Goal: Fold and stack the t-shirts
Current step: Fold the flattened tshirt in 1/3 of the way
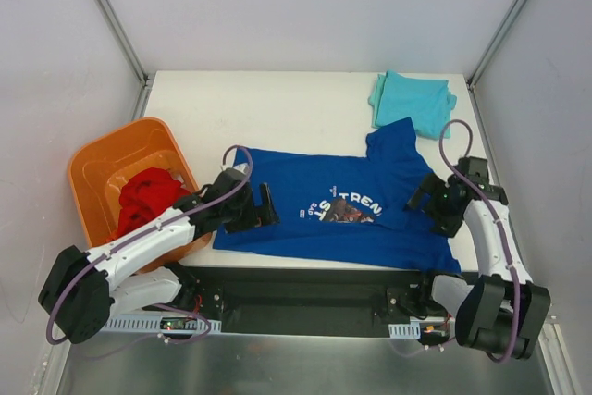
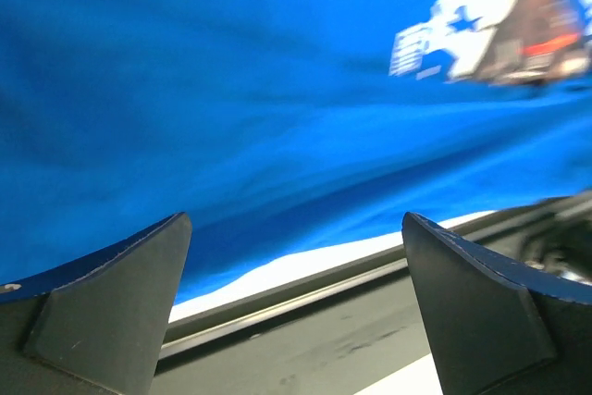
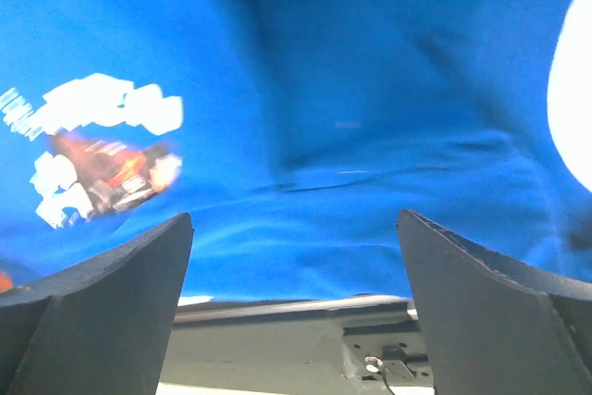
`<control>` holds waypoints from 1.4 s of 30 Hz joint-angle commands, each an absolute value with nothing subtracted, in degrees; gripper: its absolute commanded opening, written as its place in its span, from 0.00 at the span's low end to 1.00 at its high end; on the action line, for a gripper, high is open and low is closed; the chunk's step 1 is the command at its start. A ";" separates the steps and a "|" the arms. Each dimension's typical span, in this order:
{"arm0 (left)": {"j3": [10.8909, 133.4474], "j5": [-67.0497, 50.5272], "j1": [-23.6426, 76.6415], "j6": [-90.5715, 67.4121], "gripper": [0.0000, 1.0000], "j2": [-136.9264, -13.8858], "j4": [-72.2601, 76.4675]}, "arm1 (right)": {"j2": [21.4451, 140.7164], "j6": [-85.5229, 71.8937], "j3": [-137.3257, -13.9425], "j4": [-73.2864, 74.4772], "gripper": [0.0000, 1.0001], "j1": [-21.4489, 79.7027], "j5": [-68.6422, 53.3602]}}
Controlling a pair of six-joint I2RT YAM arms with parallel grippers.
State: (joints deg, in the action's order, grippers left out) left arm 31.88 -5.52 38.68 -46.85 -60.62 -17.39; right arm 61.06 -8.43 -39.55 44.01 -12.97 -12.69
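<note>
**Blue shirt lies crosswise, one tool at each end**

The red cloth t-shirt (image 1: 148,193) sits in the orange plastic tub (image 1: 92,166). The left tool (image 1: 267,203), jaws apart and empty, hovers at the left end of the royal blue printed t-shirt (image 1: 319,228), whose long axis runs across the white worktop (image 1: 259,108). The right tool (image 1: 418,199), also apart, is at its right end. The folded light teal t-shirt (image 1: 413,104) lies beyond, clear of both.

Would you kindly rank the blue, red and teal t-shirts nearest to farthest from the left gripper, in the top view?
1. Blue t-shirt, right beneath the left gripper.
2. Red t-shirt, in the orange tub at left.
3. Teal t-shirt, far right corner.
</note>
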 commanded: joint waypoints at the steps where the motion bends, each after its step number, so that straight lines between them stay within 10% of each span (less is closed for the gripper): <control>1: 39.54 -3.87 39.11 -41.58 0.99 -60.38 -17.23 | 61.25 -7.64 -44.82 45.09 0.97 -3.80 -14.24; 19: 43.68 5.10 39.02 -40.17 0.99 -61.35 -17.75 | 78.83 -14.15 -42.62 31.47 0.97 5.79 -13.45; 42: 43.42 7.38 38.94 -40.61 0.99 -59.51 -20.04 | 98.25 -17.22 -68.72 28.22 0.97 17.22 -16.43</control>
State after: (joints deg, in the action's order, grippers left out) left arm 42.87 5.10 38.65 -41.06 -61.36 -18.70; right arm 94.54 -15.88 -62.57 31.68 15.05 -11.86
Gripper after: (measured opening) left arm 0.993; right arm 0.966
